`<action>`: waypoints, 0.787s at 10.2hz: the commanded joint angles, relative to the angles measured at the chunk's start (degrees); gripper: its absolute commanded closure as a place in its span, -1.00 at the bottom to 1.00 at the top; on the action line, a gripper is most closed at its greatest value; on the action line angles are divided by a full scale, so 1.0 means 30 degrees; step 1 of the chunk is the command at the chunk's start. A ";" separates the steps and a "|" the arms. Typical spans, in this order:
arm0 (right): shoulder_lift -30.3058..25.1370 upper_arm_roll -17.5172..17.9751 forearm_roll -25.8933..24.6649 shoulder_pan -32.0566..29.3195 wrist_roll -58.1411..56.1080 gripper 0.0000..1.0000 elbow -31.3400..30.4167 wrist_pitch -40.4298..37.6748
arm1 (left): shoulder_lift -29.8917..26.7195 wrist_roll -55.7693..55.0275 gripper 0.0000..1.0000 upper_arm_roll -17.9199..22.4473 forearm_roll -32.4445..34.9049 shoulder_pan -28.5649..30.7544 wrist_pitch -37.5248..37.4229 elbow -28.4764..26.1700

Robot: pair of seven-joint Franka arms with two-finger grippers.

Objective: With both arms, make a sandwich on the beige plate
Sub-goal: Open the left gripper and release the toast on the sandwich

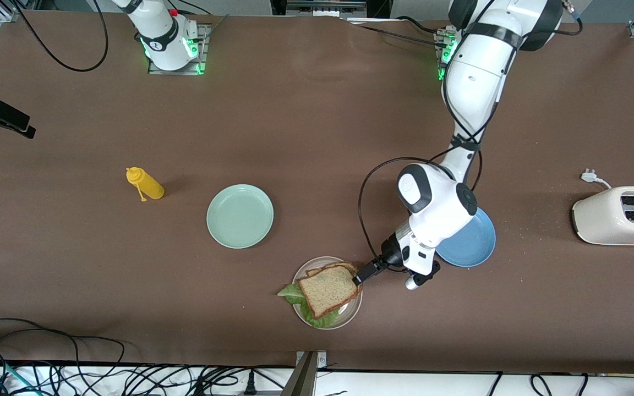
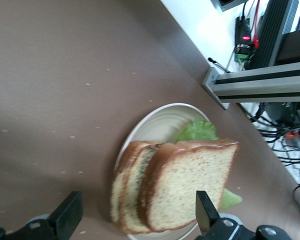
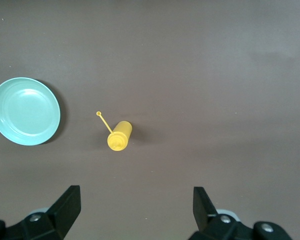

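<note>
Front view: sandwich (image 1: 329,291) sat stacked on plate (image 1: 353,315); left gripper (image 1: 365,271) spread beside it, empty. Right gripper (image 3: 135,207) spread, waiting high over bottle (image 3: 119,136). Looked done; next, left just backs off.

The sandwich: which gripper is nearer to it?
Left. The left gripper is open right beside the sandwich on the beige plate; the right gripper hangs open above the mustard bottle.

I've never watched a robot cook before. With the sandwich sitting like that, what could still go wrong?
1. The left gripper sits open right beside the brown-bread sandwich; drawing back, a finger could catch the top slice and drag it.
2. The crinkly green lettuce leaf hangs over the round beige plate's rim, so it might slide out.
3. The slices look stacked off-centre, so a nudge may topple them.
</note>
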 commanded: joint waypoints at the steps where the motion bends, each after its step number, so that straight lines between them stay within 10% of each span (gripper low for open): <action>1: -0.0095 0.0985 -0.0151 -0.0228 0.1694 -1.00 -0.0316 0.0326 | -0.3087 -0.0242 -1.00 0.0153 0.2925 0.0628 -0.0555 -0.4353; 8: 0.0023 0.1074 -0.0151 -0.0140 0.1755 -1.00 -0.0841 0.0500 | -0.7543 -0.0096 -1.00 0.0124 1.3323 0.4700 -0.9332 -0.5597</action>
